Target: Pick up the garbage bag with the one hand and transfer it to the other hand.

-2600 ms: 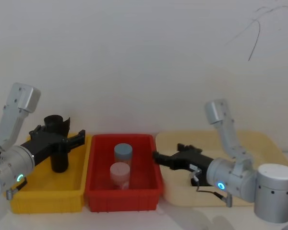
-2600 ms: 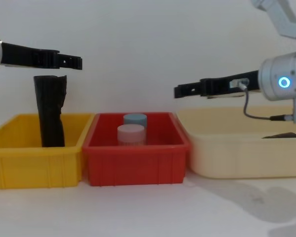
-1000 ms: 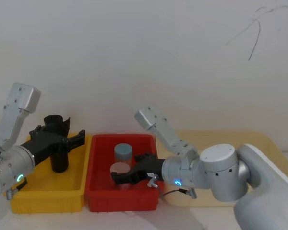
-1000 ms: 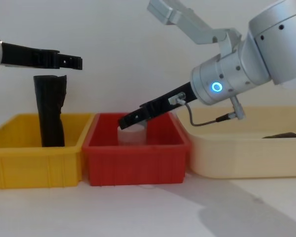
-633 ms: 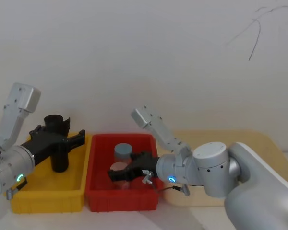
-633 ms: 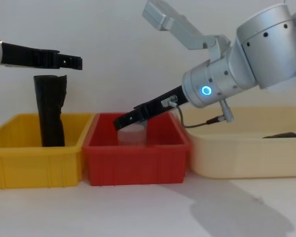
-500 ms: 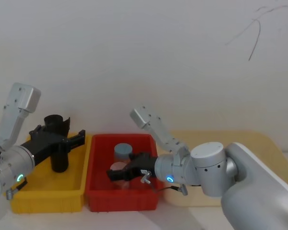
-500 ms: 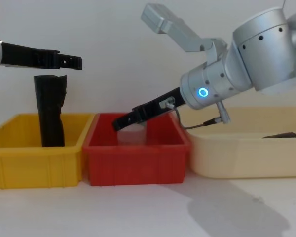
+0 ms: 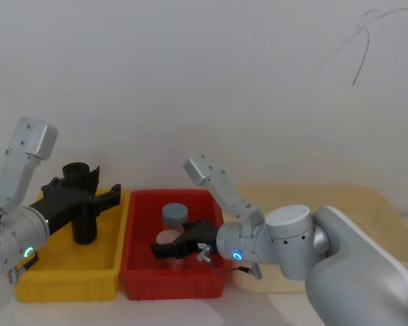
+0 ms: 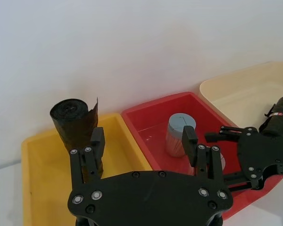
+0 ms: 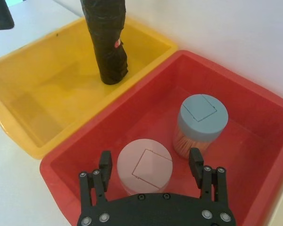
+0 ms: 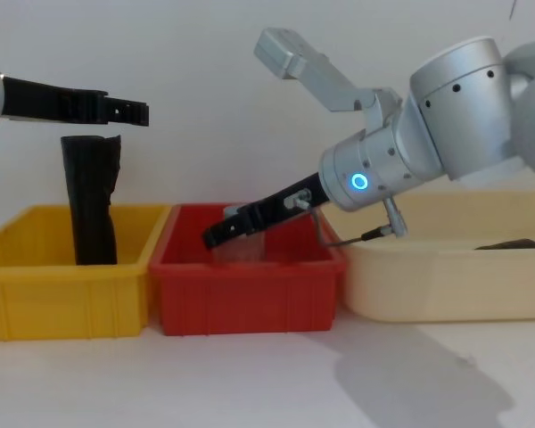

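Right claw (image 11: 151,165), empty, spread wide around pink-lidded jar (image 11: 144,167) beside blue-lidded jar (image 11: 202,121) in red bin (image 11: 254,108).

This looks like a robot test bench in a lab. A plain white wall (image 9: 204,81) stands behind a bare white table (image 12: 267,383). Three plastic bins, a yellow bin (image 9: 68,278), a red bin (image 9: 173,282) and a cream bin (image 12: 446,290), stand in one row.
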